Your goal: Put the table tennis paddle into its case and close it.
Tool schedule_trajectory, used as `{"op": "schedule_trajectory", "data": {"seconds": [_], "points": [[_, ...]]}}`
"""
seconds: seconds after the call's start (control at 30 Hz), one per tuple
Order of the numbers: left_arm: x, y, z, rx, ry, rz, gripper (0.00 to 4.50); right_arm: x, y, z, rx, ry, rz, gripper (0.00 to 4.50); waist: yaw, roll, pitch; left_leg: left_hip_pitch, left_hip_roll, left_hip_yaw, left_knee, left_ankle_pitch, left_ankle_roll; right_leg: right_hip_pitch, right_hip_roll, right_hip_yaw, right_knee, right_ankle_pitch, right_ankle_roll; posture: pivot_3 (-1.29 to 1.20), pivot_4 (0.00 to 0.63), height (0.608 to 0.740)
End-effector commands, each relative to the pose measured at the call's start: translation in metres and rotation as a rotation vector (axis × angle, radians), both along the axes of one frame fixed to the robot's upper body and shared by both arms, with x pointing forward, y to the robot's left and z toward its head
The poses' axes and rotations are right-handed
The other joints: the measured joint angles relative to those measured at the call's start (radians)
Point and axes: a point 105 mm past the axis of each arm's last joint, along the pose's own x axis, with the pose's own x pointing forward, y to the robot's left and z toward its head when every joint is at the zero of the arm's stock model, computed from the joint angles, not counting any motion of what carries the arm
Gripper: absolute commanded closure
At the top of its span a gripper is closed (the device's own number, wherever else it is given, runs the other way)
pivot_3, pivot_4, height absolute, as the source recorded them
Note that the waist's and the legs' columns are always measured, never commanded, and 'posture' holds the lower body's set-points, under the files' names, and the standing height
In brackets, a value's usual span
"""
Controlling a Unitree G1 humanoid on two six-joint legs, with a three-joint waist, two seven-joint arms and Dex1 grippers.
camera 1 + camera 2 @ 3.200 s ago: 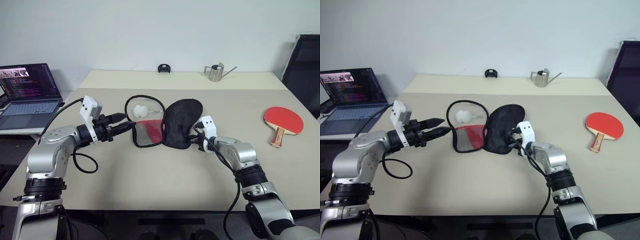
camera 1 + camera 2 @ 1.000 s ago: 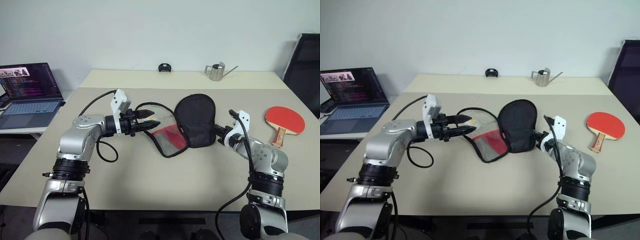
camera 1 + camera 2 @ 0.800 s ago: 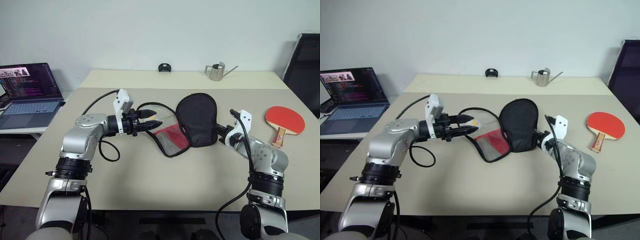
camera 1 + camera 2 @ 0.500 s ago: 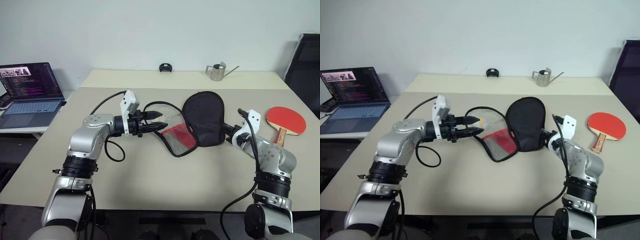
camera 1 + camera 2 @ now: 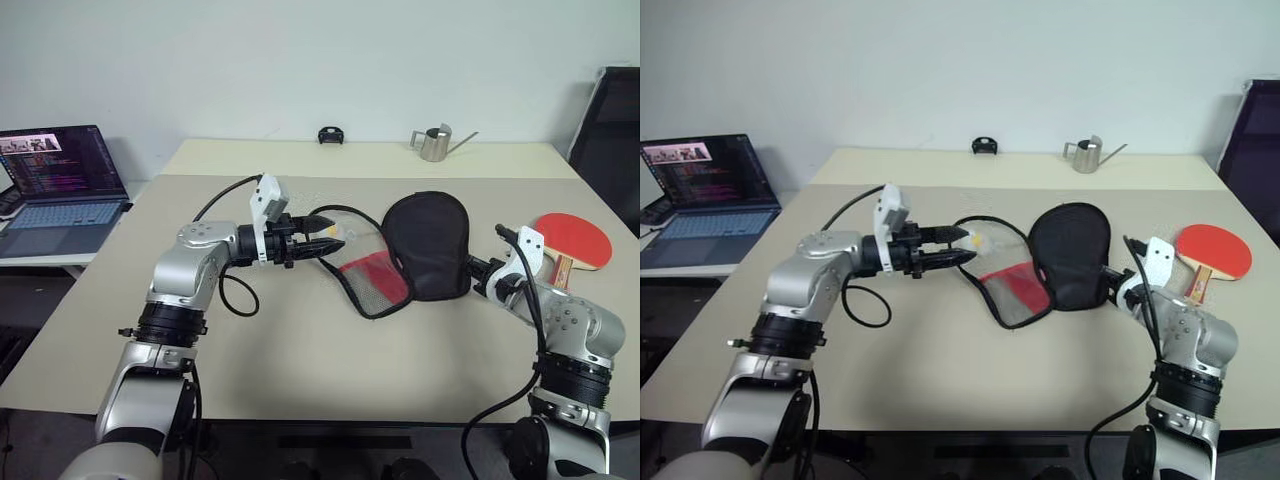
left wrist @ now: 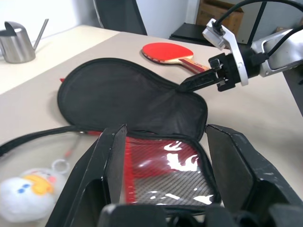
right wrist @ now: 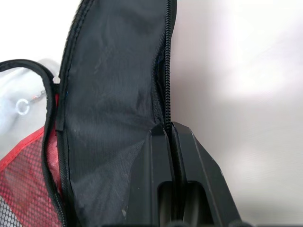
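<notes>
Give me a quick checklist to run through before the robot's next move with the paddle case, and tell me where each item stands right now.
1. Right gripper pinching the edge of the black flap of the case: ok, shut on the zip edge.
2. Left gripper holding the other half: cannot tell; fingers stand apart by the rim.
3. Case unzipped and spread open: ok, both halves lie apart on the table.
4. Table tennis paddle inside the case: not ok, it lies on the table beside the right arm.
5. Case interior free for the paddle: cannot tell; a small white plush charm lies by the open half.
</notes>
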Motion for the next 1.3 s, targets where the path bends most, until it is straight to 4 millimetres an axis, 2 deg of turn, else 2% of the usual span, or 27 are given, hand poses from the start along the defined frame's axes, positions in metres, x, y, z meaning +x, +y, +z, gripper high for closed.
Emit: {"op": "schedule_trajectory", "data": {"seconds": [0.03,0.3,0.33,0.43,0.73,0.77,0.87,1.0,1.13,1.3], "points": [[0.0,-0.002,0.013,-0.004,-0.058,-0.009,1.62,-0.002,-0.004,0.014,-0.016,-0.048,0.006,4.46,0.0,0.0,0.0,0.0,0.0,0.0,0.0,0.0,0.0,0.0,0.0,0.0,0.0,0.0,0.0,0.0,0.15,0.74],[0.001,-0.002,0.012,0.0,-0.063,-0.006,1.62,0.002,0.006,0.008,-0.014,-0.026,0.021,4.46,-0.001,0.0,0.0,0.0,0.0,0.0,0.0,0.0,0.0,0.0,0.0,0.0,0.0,0.0,0.0,0.0,0.15,0.74],[0.001,-0.002,0.012,0.001,-0.064,-0.006,1.62,0.002,0.006,0.008,-0.014,-0.025,0.018,4.27,0.0,0.0,0.0,0.0,0.0,0.0,0.0,0.0,0.0,0.0,0.0,0.0,0.0,0.0,0.0,0.0,0.15,0.74],[0.001,-0.003,0.012,0.001,-0.066,-0.005,1.62,0.002,0.006,0.008,-0.022,-0.025,0.015,3.54,0.0,0.0,0.0,0.0,0.0,0.0,0.0,0.0,0.0,0.0,0.0,0.0,0.0,0.0,0.0,0.0,0.15,0.74],[0.0,-0.002,0.011,-0.001,-0.065,0.0,1.62,-0.003,-0.014,0.012,-0.11,-0.043,-0.012,0.35,0.0,0.0,0.0,0.0,0.0,0.0,0.0,0.0,0.0,0.0,0.0,0.0,0.0,0.0,0.0,0.0,0.15,0.74],[0.0,-0.002,0.011,-0.002,-0.065,0.001,1.62,-0.004,-0.016,0.018,-0.126,-0.07,-0.004,0.02,0.0,0.0,0.0,0.0,0.0,0.0,0.0,0.0,0.0,0.0,0.0,0.0,0.0,0.0,0.0,0.0,0.15,0.74],[0.0,-0.002,0.011,-0.003,-0.064,0.003,1.62,-0.006,-0.019,0.026,-0.152,-0.11,0.013,0.02,0.0,0.0,0.0,0.0,0.0,0.0,0.0,0.0,0.0,0.0,0.0,0.0,0.0,0.0,0.0,0.0,0.15,0.74],[-0.001,0.001,0.012,-0.009,-0.066,0.008,1.62,-0.01,-0.044,0.066,-0.224,-0.255,-0.01,0.02,0.001,0.0,0.0,0.0,0.0,0.0,0.0,0.0,0.0,0.0,0.0,0.0,0.0,0.0,0.0,0.0,0.15,0.74],[-0.004,0.001,0.013,-0.011,-0.071,0.002,1.62,-0.01,-0.071,0.071,-0.332,-0.267,-0.099,0.02,0.001,0.0,0.0,0.0,0.0,0.0,0.0,0.0,0.001,0.0,0.0,0.0,-0.001,0.0,0.0,0.0,0.15,0.74],[-0.004,-0.004,0.013,-0.011,-0.075,-0.006,1.62,-0.003,-0.106,0.065,-0.513,-0.222,-0.263,0.02,0.0,0.0,0.0,0.0,0.0,0.001,0.0,0.0,0.001,0.001,0.0,0.0,0.0,0.0,0.0,0.0,0.15,0.74]]}}
